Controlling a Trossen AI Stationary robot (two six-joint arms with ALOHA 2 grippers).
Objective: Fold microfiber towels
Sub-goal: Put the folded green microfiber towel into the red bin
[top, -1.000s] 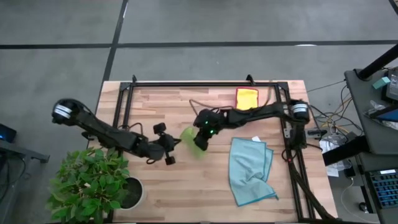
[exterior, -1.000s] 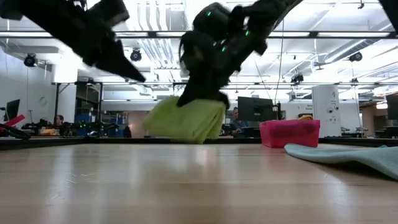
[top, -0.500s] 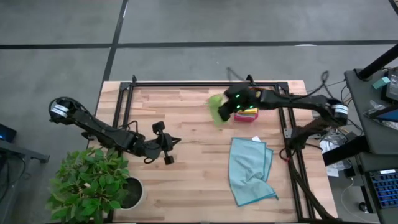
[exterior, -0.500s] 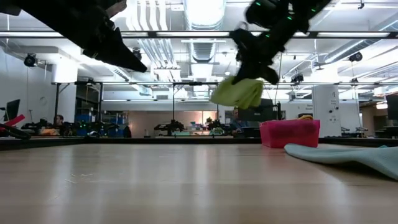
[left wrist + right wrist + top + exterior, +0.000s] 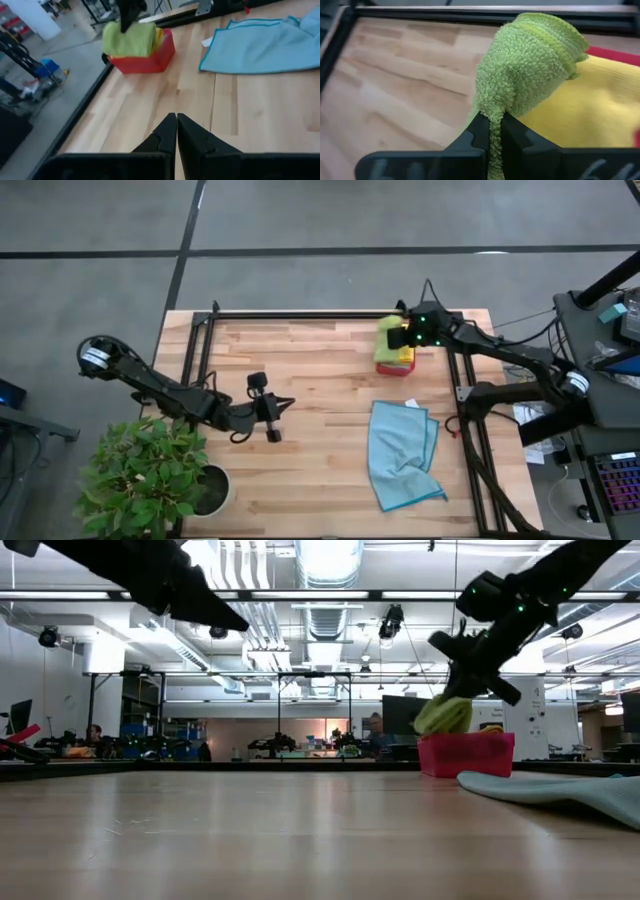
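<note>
Right gripper (image 5: 492,131) pinches the folded lime green microfiber towel (image 5: 530,60), hanging it over the yellow cloth (image 5: 580,110) in the rigid pink-red tray (image 5: 466,754) at the table's far edge. Only a sliver of tray rim shows from above. Left gripper (image 5: 176,131) hovers clamped empty over the pale wooden tabletop (image 5: 310,450). Rumpled light blue towel (image 5: 402,450) lies apart, workshop beyond.

Two dark jointed arms — silver-ringed bases, apparently; green lights glow on one.
</note>
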